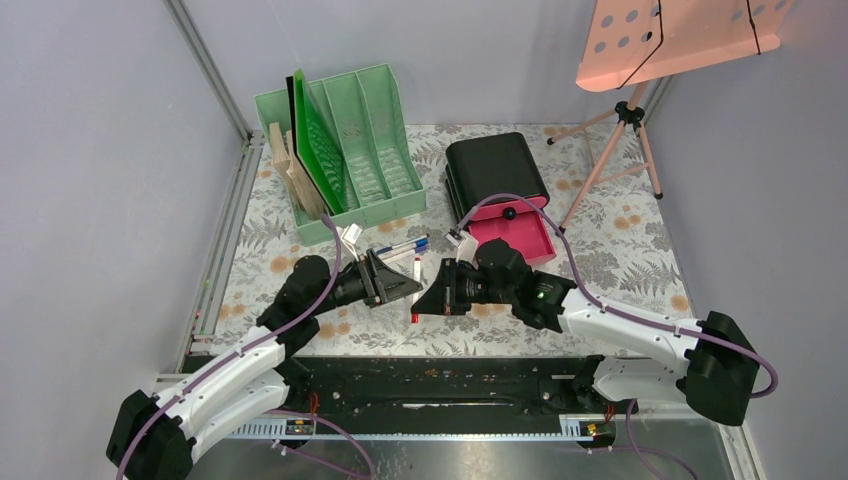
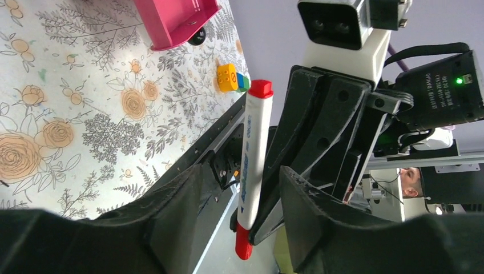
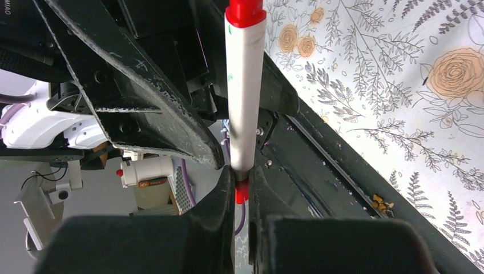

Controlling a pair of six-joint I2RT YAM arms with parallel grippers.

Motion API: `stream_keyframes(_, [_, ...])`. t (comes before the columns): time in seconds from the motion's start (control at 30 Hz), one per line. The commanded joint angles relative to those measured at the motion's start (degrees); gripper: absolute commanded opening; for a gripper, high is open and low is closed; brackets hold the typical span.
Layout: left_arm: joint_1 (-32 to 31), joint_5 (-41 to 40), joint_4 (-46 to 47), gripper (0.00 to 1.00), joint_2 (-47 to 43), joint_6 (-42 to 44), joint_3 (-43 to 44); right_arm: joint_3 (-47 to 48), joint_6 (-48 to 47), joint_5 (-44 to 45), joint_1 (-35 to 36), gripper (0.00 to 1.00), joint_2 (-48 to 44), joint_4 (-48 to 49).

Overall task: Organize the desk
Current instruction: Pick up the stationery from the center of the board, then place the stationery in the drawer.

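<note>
Two hands over desk [image 1: 620, 250]: right hand [image 3: 242, 191] clamped on marker [image 3: 245, 85], left hand [image 2: 240, 194] apart

The tabletop [image 1: 630, 250] is a large flat rectangle lying level. It is covered edge to edge by a pale cloth printed with grey ferns and orange flowers, and the cloth lies smooth with no folds showing. A black rail [image 1: 440, 385] runs along its near edge, speckled with a few small orange crumbs.

Pale lilac walls [image 1: 90, 150], metal corner post [image 1: 210, 70], pink perforated stand [image 1: 700, 45] on tripod
</note>
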Motion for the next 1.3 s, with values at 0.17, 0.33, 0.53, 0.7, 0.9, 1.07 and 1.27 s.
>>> stream_keyframes(0.17, [0.0, -2.4, -2.7, 0.64, -2.3, 2.1, -0.1, -0.8, -1.2, 5.3, 0.1, 0.00, -3.9, -3.1])
stream_keyframes(0.33, [0.0, -2.3, -3.5, 0.67, -2.4, 2.5, -0.1, -2.8, 1.0, 5.8, -1.9, 0.00, -5.4, -4.2])
stream_keyframes(0.53, [0.1, -2.1, -3.7, 0.67, -2.1, 2.9, -0.4, -6.5, 3.6, 4.0, -8.7, 0.00, -8.0, -5.4])
stream_keyframes(0.7, [0.0, -2.0, -4.3, 0.67, -2.2, 3.3, -0.5, -8.9, 5.0, 1.7, -16.9, 0.00, -11.2, -10.5])
stream_keyframes(0.9, [0.1, -2.5, -4.9, 0.68, -2.5, 3.3, -0.7, -9.7, 3.9, 0.8, -24.2, 0.00, -14.3, -15.0])
stream_keyframes(1.07, [0.0, -2.3, -5.4, 0.68, -2.4, 3.6, -0.5, -8.6, 2.9, 0.0, -30.6, 0.00, -15.0, -18.5])
stream_keyframes(1.27, [0.1, -2.8, -5.3, 0.68, -3.1, 3.4, -0.8, -5.3, 1.4, 0.4, -36.1, 0.00, -14.2, -21.8])
